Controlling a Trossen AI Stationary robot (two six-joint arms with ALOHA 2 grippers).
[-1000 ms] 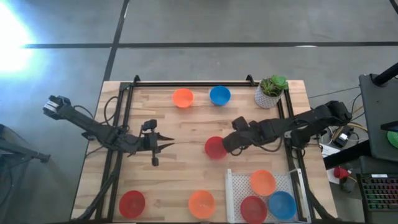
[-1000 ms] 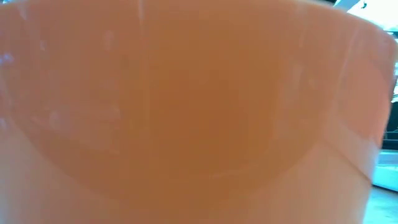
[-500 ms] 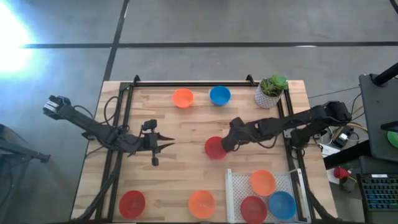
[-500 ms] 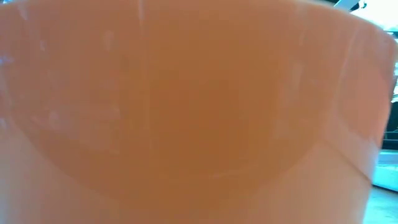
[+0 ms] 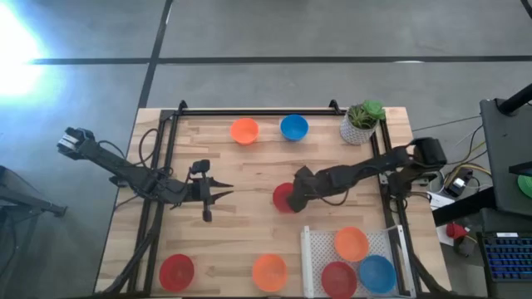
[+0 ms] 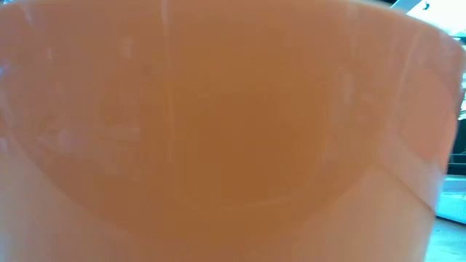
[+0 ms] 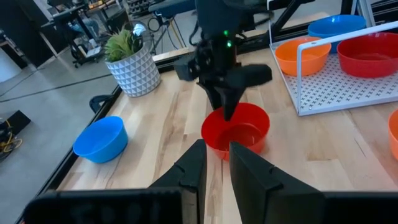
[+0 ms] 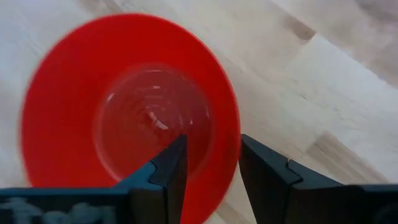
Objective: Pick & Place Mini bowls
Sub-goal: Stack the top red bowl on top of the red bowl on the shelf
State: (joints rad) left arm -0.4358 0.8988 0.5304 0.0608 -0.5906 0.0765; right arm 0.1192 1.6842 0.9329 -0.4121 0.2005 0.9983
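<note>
I am counting eight bowls: three red, three orange, two blue. My right gripper is reaching down at frame centre, fingers apart, straddling the red bowl rim.

A robotics lab or workshop — a wooden counter ringed by a black metal frame stands on a bare concrete floor, with loose cables and a keyboard beside it, and equipment carts crowd the room behind.

Low view wholly blocked by blurred orange bowl; table, arms hidden behind.
</note>
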